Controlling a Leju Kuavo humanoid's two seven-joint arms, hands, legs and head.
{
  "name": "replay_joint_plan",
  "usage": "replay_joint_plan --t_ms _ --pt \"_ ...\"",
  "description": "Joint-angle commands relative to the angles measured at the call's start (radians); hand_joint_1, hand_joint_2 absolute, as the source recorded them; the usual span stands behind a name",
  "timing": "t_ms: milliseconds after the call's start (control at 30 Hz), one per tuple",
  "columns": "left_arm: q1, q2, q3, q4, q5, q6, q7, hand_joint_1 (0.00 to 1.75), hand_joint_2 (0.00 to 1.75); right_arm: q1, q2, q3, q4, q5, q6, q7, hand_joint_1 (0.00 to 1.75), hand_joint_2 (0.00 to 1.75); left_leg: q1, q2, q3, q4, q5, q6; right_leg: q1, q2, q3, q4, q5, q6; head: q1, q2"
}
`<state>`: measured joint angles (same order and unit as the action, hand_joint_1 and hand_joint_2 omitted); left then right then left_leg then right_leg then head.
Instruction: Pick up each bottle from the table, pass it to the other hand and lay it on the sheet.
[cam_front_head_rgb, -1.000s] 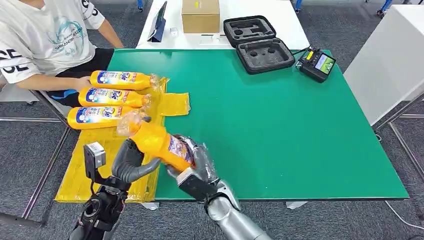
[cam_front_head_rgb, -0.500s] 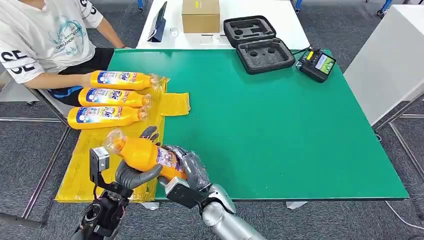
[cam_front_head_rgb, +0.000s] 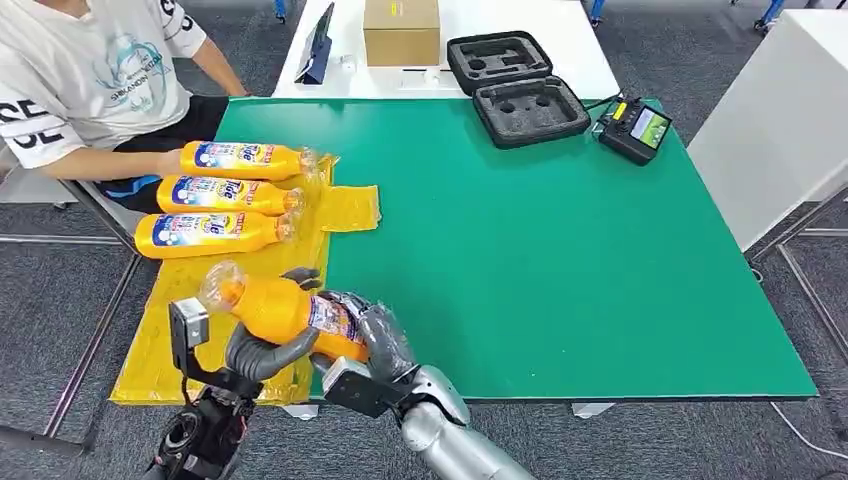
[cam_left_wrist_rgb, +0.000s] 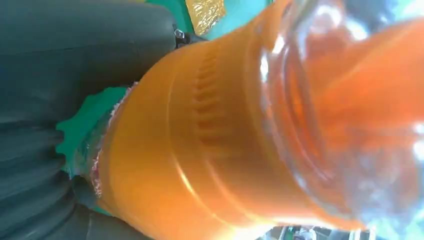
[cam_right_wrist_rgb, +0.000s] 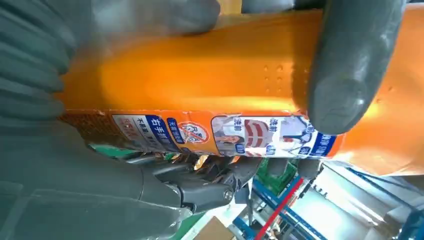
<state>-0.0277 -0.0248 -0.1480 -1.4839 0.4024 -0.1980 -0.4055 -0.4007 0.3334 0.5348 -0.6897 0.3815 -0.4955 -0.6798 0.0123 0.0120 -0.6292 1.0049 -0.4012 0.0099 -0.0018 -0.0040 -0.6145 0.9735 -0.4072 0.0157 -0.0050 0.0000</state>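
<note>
gripping one orange bottle (cam_front_head_rgb: 285, 312) together above the yellow sheet (cam_front_head_rgb: 160, 345), left robot hand (cam_front_head_rgb: 262, 348) and right robot hand (cam_front_head_rgb: 375, 340)

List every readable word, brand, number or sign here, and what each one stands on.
"Tide": blue labels of the three orange bottles lying on the yellow sheet.
"SE": sleeve of the person's white T-shirt.
Chinese print on the label of the orange bottle held between both hands: too small.
Chest print: blurred.
</note>
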Motion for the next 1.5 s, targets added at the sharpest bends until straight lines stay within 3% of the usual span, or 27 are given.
replay_joint_plan --t_ms 33,167,200,233,300,333,400,500,533,567,600,700,733,767,833,933,1100,1200,1333,1500 --pt "0.009 -0.024 0.040 -0.046 0.039 0.034 -0.029 1.75 1.75 -0.039 -0.015 0.028 0.072 0.019 0.002 0.018 1.75 1.75 0.000 -0.002 0.004 0.000 -0.002 0.000 0.000 -0.001 0.004 0.000 -0.002 0.000 0.000 0.000" --pt "0.006 -0.026 0.038 -0.043 0.042 0.040 -0.025 1.75 1.75 -0.039 -0.013 0.032 0.072 0.028 0.002 0.021 1.75 1.75 0.000 -0.001 0.002 -0.001 0.000 0.000 0.000 -0.001 0.002 -0.001 -0.001 0.000 0.000 0.000" --pt "0.006 -0.026 0.038 -0.043 0.042 0.040 -0.025 1.75 1.75 -0.039 -0.013 0.032 0.072 0.028 0.002 0.021 0.19 1.75 0.000 -0.003 0.005 -0.001 -0.002 0.000 0.000 -0.002 0.006 -0.001 -0.003 0.000 0.000 0.000" --pt "0.001 -0.026 0.037 -0.039 0.035 0.054 -0.025 1.75 1.75 -0.041 -0.012 0.033 0.074 0.030 0.007 0.025 0.00 1.75 0.000 -0.002 0.004 0.000 -0.002 0.000 0.000 -0.001 0.004 -0.001 -0.002 0.000 0.000 0.000" --pt "-0.005 -0.018 0.032 -0.040 -0.022 0.101 -0.046 1.75 1.75 -0.036 -0.009 0.020 0.066 0.007 0.039 0.017 0.00 1.75 0.000 -0.003 0.005 -0.001 -0.002 0.000 0.000 -0.002 0.006 -0.001 -0.002 0.000 0.000 0.000" --pt "-0.015 -0.010 0.023 -0.039 -0.122 0.168 -0.085 1.75 1.75 -0.028 -0.011 0.013 0.046 -0.011 0.070 0.011 0.00 0.00 0.000 -0.003 0.004 -0.001 -0.001 0.000 0.000 -0.002 0.004 -0.001 -0.002 0.000 0.000 0.000" --pt "-0.046 0.015 0.002 -0.028 -0.391 0.343 -0.156 1.75 1.75 -0.005 -0.017 -0.006 -0.026 -0.067 0.147 -0.010 0.00 0.00 0.000 -0.004 0.005 -0.001 -0.002 0.000 0.000 -0.003 0.006 -0.001 -0.003 0.000 0.000 0.000" --pt "-0.062 0.020 0.006 -0.017 -0.499 0.397 -0.161 1.71 1.75 0.026 -0.035 -0.016 -0.128 -0.142 0.263 -0.017 0.00 0.00 0.000 -0.006 0.004 -0.001 -0.001 0.000 0.000 -0.004 0.005 0.000 -0.003 0.000 0.000 0.000" --pt "-0.070 0.030 0.006 0.002 -0.619 0.476 -0.166 1.50 1.75 0.047 -0.051 -0.020 -0.206 -0.195 0.331 -0.018 0.00 0.00 0.000 -0.005 0.003 0.000 -0.001 0.000 0.000 -0.004 0.003 0.000 -0.002 0.000 0.000 0.000" --pt "-0.079 0.039 0.001 0.017 -0.704 0.532 -0.169 1.50 1.75 0.055 -0.057 -0.023 -0.237 -0.214 0.354 -0.013 0.00 0.00 0.000 -0.003 0.002 0.000 0.000 0.000 0.000 -0.002 0.002 0.000 -0.001 0.000 0.000 0.000" --pt "-0.079 0.039 0.001 0.017 -0.704 0.532 -0.169 1.20 1.75 0.055 -0.057 -0.023 -0.237 -0.214 0.354 -0.013 0.00 0.00 0.000 -0.005 0.004 -0.001 -0.001 0.000 0.000 -0.004 0.004 0.000 -0.003 0.000 0.000 0.000" --pt "-0.091 0.045 0.000 0.037 -0.780 0.579 -0.172 1.22 1.75 0.066 -0.068 -0.023 -0.279 -0.237 0.390 -0.008 0.00 0.00 0.000 -0.004 0.004 0.000 -0.001 0.000 0.000 -0.003 0.004 0.000 -0.002 0.000 0.000 0.000" --pt "-0.104 0.061 -0.013 0.062 -0.909 0.654 -0.162 1.41 1.75 0.075 -0.073 -0.023 -0.304 -0.252 0.409 -0.008 0.00 0.00 0.000 -0.003 0.002 -0.001 0.000 0.000 0.000 -0.003 0.003 -0.001 -0.001 0.000 0.000 0.000" --pt "-0.116 0.067 -0.018 0.078 -0.978 0.692 -0.148 1.38 1.75 0.079 -0.076 -0.023 -0.323 -0.266 0.427 -0.007 0.00 0.00 0.000 -0.002 0.003 -0.001 0.000 0.000 0.000 -0.002 0.003 -0.001 -0.001 0.000 0.000 0.000" --pt "-0.133 0.083 -0.030 0.112 -1.182 0.792 -0.104 1.73 1.75 0.087 -0.078 -0.025 -0.351 -0.283 0.443 -0.002 0.00 0.00 0.000 -0.004 0.003 -0.001 0.000 0.000 0.000 -0.004 0.003 -0.001 -0.001 0.000 0.000 0.000" --pt "-0.139 0.100 -0.021 0.130 -1.496 0.896 -0.011 1.75 1.75 0.101 -0.079 -0.021 -0.388 -0.289 0.453 0.001 0.00 0.00 -0.001 -0.005 0.005 -0.001 -0.001 0.000 -0.001 -0.005 0.006 -0.001 -0.003 0.000 0.000 0.000" --pt "-0.137 0.099 -0.010 0.120 -1.576 0.896 0.014 1.75 1.75 0.104 -0.078 -0.022 -0.394 -0.292 0.457 -0.001 0.00 0.00 0.000 -0.002 0.003 -0.001 -0.001 0.000 0.000 -0.002 0.003 -0.001 -0.001 0.000 0.000 0.000" --pt "-0.146 0.134 -0.016 0.135 -1.850 0.870 0.181 1.75 1.75 0.120 -0.080 -0.025 -0.466 -0.331 0.466 -0.018 0.00 0.00 0.000 -0.003 0.006 0.000 -0.002 0.000 0.000 -0.002 0.005 0.000 -0.003 0.000 0.000 0.000" --pt "-0.143 0.183 -0.013 0.128 -1.848 0.781 0.234 1.75 1.75 0.165 -0.089 -0.043 -0.613 -0.369 0.414 -0.018 0.00 0.00 0.000 -0.003 0.002 0.000 0.000 0.000 0.000 -0.002 0.002 0.000 -0.001 0.000 0.000 0.000" --pt "-0.145 0.217 -0.018 0.078 -1.682 0.646 0.204 1.75 1.75 0.180 -0.083 -0.098 -0.656 -0.411 0.362 -0.018 0.00 0.00 0.000 -0.002 0.003 0.000 -0.002 -0.001 0.000 -0.002 0.003 0.000 -0.002 0.000 0.000 0.000"
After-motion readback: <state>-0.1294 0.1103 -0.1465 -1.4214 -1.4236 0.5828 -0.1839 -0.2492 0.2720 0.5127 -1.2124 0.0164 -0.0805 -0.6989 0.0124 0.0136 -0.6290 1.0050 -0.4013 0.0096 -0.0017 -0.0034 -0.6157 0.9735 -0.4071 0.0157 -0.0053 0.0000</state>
